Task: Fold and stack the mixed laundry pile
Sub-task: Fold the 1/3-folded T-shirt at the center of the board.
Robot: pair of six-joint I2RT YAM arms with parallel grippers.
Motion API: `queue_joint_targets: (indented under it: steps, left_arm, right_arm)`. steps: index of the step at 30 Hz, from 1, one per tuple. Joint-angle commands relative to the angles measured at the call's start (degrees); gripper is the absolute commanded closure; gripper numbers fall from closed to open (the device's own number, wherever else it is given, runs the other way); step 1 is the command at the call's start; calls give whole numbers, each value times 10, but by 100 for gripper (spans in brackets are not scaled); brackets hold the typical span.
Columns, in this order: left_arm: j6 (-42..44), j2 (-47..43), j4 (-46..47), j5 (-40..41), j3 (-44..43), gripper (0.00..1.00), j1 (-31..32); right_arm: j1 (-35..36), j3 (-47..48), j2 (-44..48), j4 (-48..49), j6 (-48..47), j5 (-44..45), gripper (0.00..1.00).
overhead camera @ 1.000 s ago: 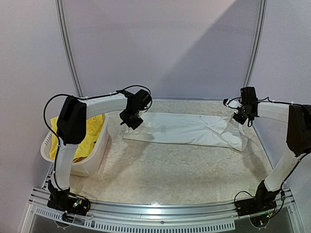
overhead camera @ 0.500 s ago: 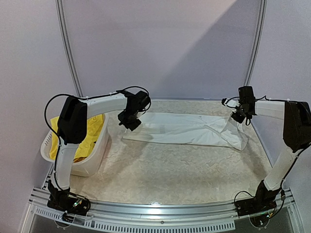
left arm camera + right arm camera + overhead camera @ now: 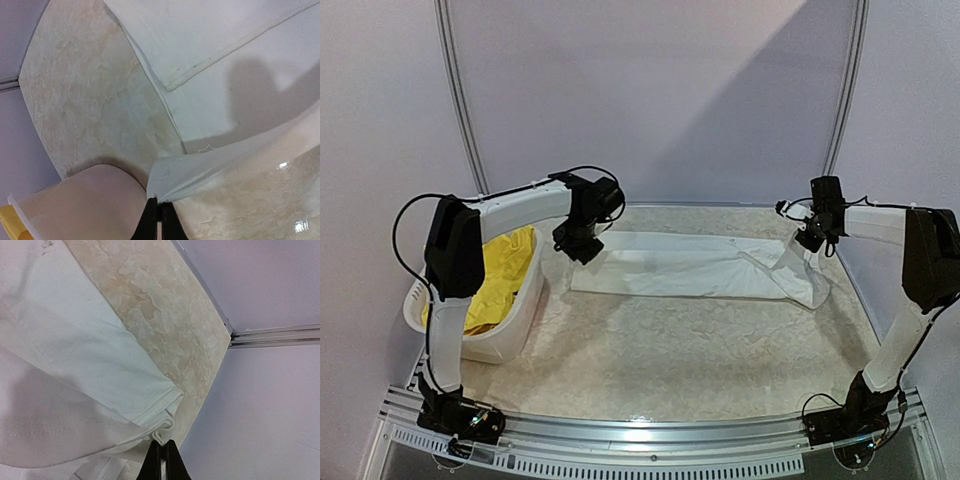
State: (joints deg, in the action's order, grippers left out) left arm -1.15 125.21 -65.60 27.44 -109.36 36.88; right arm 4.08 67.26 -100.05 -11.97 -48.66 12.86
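Top external view: we see a white shirt spread out flat on the far side of the counter. Our left gripper is pinched tight on the shirt's left end and holds that end a little off the counter. Our right gripper is pinched tight on the right end. In both wrist views, white cloth is caught between the 2 fingers. Yellow shorts sit in the basket at the left.

White cloth T-shirt spread across far side of marbled table, between left gripper and right gripper. White slotted plastic basket left of it, yellow cloth shorts inside.
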Motion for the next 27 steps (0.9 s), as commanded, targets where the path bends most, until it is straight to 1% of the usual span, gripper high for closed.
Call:
queue_joint_targets:
  steps: [1, 7, 12, 17, 19, 20, 21, 23, 25, 27]
  left_arm:
    - [-4, 34, -44, 7, -43, 100, -1]
    - [11, 94, -55, 2, -99, 100, -9]
    - [19, 146, -76, -8, -162, 100, -21]
    - [14, 171, -77, -6, -175, 100, -29]
    - [0, 178, -80, -4, -181, 96, -33]
    - [-3, 181, -81, 0, -183, 91, -33]
    - [-9, 181, -82, 10, -185, 85, -33]
    - [-21, 175, -81, 23, -186, 76, -33]
    - [-32, 160, -82, 36, -184, 70, -33]
    - [-41, 133, -79, 38, -175, 69, -29]
  right_arm:
    - [-5, 8, -4, 5, 1, 1, 100]
    - [-5, 22, -31, 7, -9, 7, 100]
    - [-5, 59, -69, -9, -6, 7, 100]
    - [-5, 87, -102, -18, 4, 8, 100]
    - [-5, 99, -117, -24, 8, 8, 100]
    - [-4, 106, -125, -29, 11, 8, 99]
    - [-5, 114, -131, -36, 15, 11, 95]
    - [-5, 133, -146, -54, 36, 25, 84]
    - [-5, 141, -139, -71, 57, 31, 77]
    - [-6, 139, -116, -96, 81, 23, 71]
